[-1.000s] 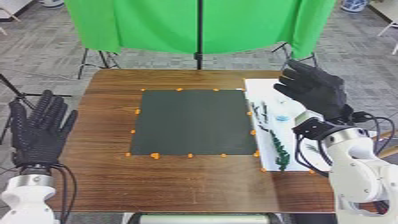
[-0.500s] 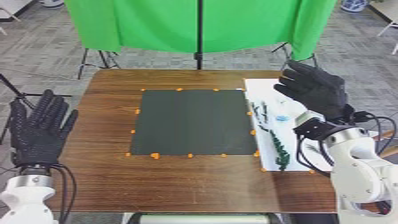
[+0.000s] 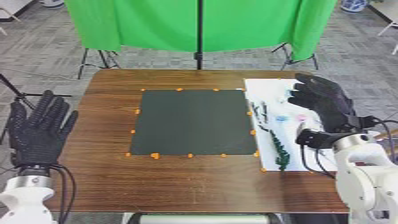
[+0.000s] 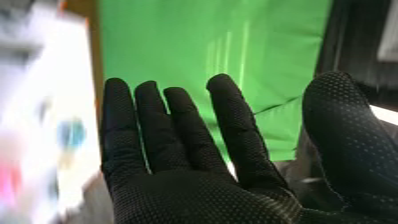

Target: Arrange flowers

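In the head view, my right hand (image 3: 325, 102) is over the right side of the white sheet, its fingers straight. Under and beside it on the sheet lie a long green leafy stem (image 3: 279, 151), a dark stem (image 3: 259, 112), a small blue flower (image 3: 282, 119) and a pink flower (image 3: 301, 117). The right wrist view has my right hand (image 4: 204, 195) with straight fingers, the thumb apart and nothing held; a blurred blue flower (image 4: 71, 134) and pink flower (image 4: 9, 180) are beyond it. My left hand (image 3: 40, 131) is off the table's left edge, fingers straight.
A dark square mat (image 3: 191, 122) with orange markers around it lies mid-table, its right edge against the white sheet (image 3: 265, 87). Brown wooden table (image 3: 178, 185) surrounds both. A green backdrop (image 3: 160, 25) on stands is behind the table.
My right hand has shifted to the right and slightly toward the robot, uncovering more of the sheet and the pink flower. My left hand has stayed still.
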Available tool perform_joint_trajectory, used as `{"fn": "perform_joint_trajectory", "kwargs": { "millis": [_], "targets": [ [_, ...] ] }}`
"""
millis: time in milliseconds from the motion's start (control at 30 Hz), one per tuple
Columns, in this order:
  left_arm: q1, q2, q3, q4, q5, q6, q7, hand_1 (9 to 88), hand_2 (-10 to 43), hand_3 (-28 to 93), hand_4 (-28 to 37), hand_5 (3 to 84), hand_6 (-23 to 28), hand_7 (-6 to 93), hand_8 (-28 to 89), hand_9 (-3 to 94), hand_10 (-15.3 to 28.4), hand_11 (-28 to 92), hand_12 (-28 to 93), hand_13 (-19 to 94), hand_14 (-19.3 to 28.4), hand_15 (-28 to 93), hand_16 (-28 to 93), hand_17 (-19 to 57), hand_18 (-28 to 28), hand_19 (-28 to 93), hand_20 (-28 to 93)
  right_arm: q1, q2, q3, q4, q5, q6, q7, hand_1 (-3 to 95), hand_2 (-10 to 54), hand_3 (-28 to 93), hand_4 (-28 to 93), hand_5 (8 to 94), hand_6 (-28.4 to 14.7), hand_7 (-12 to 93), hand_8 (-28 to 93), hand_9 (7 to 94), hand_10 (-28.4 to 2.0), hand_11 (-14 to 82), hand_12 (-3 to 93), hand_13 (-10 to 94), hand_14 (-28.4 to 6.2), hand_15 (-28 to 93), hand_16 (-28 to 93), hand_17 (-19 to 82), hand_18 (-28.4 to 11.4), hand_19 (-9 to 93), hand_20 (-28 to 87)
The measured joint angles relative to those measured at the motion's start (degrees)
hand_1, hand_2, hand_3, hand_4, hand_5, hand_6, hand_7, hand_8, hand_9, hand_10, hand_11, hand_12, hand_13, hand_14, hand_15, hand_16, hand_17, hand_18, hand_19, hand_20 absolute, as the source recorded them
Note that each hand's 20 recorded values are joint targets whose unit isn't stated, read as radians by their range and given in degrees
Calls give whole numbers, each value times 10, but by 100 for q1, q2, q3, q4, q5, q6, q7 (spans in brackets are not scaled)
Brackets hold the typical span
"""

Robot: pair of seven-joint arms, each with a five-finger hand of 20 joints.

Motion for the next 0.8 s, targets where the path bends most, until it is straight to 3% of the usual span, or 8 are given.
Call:
{"fn": "perform_joint_trajectory", "kwargs": {
  "millis": [200,333,567,800],
  "targets": [
    [101,-25,-53,-47,7,-2,3,279,155,545,-283,386,61,84,-95,290,129,107,40,148,83,144,-106,-42,94,228,68,-381,396,-301,-266,-1331,971,799,252,-85,832,-243,522,-54,219,-147,509,-196,148,126,433,-184,341,109,161,-230,597,184],
    [162,-53,-49,-70,-3,2,3,281,154,547,-283,387,62,88,-95,293,131,108,43,152,90,147,-102,-41,96,230,68,-607,459,-328,-353,-2302,1258,1252,287,-95,823,-251,540,-53,215,-146,532,-197,151,132,447,-181,360,105,175,-228,625,179],
    [208,-54,-34,-73,-14,15,12,268,153,569,-283,384,62,90,-94,292,132,107,45,150,92,145,-98,-41,98,233,69,-721,631,-580,-341,-4355,-33,1789,305,-95,790,-280,550,-56,208,-138,531,-195,156,147,447,-182,375,124,185,-238,660,191],
    [199,-47,-35,-73,6,15,13,232,126,678,-283,391,67,93,-93,290,133,110,49,149,94,146,-93,-41,98,235,68,-632,754,-780,-342,-5704,-1254,1760,310,-95,752,-283,562,-62,246,-127,556,-201,273,209,459,-181,559,188,217,-251,768,268]
  ]
}}
